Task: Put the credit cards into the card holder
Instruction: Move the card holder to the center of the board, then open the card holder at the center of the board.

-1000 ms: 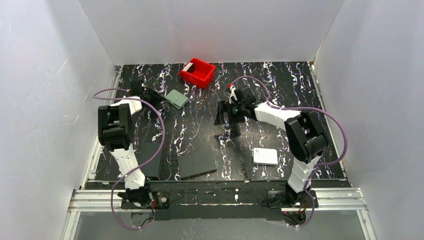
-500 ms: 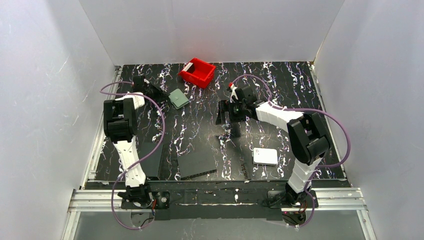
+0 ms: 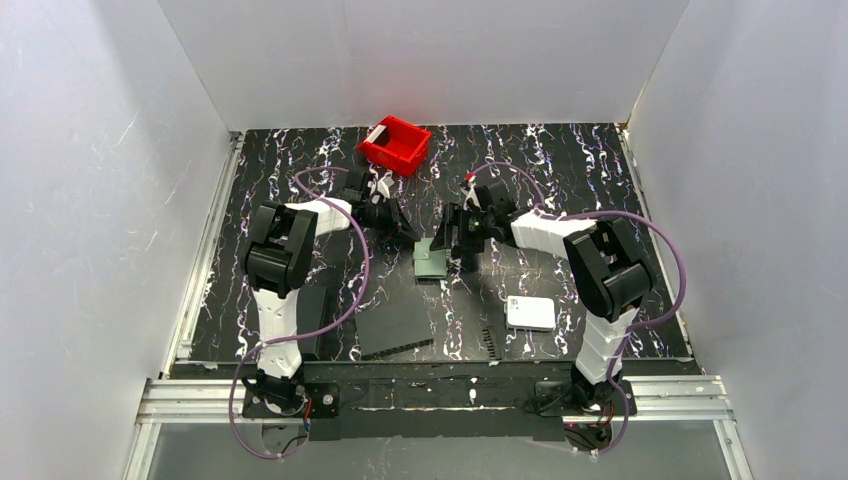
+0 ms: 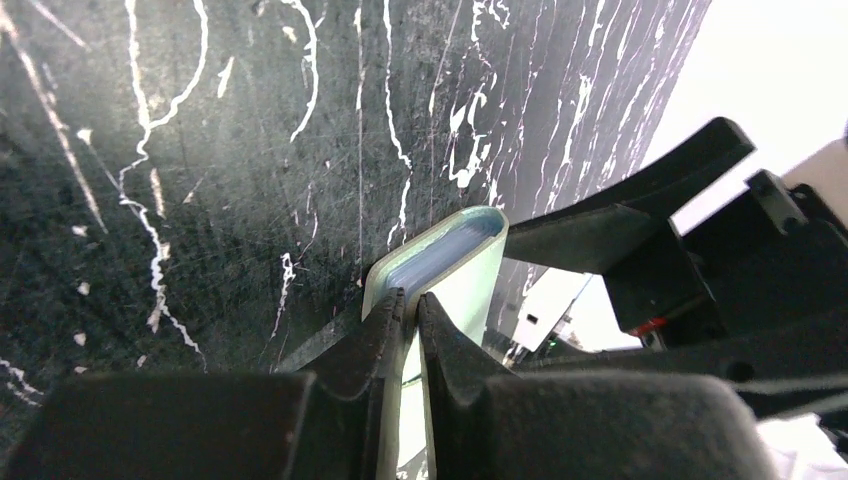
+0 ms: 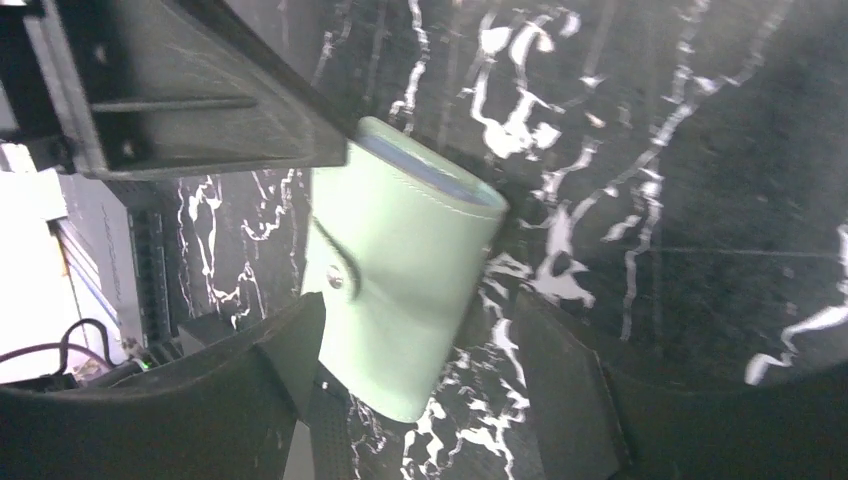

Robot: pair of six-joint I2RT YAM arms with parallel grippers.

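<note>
The card holder, a pale grey-green wallet with a snap, hangs just above the mat at the table's centre. My left gripper is shut on its upper edge; in the left wrist view the two fingers pinch the thin folded holder. My right gripper faces it from the right and is open. In the right wrist view the holder sits between the spread fingers, near the left one, with a gap on the right. One white credit card leans in the red bin.
A white rounded box lies on the mat at the near right. Flat black rectangles lie near the front, another beside the left arm. White walls close in three sides.
My left gripper closed on the card holder at the back left and carried it right to the centre, in front of the right gripper. The right gripper dipped slightly and began to close.
</note>
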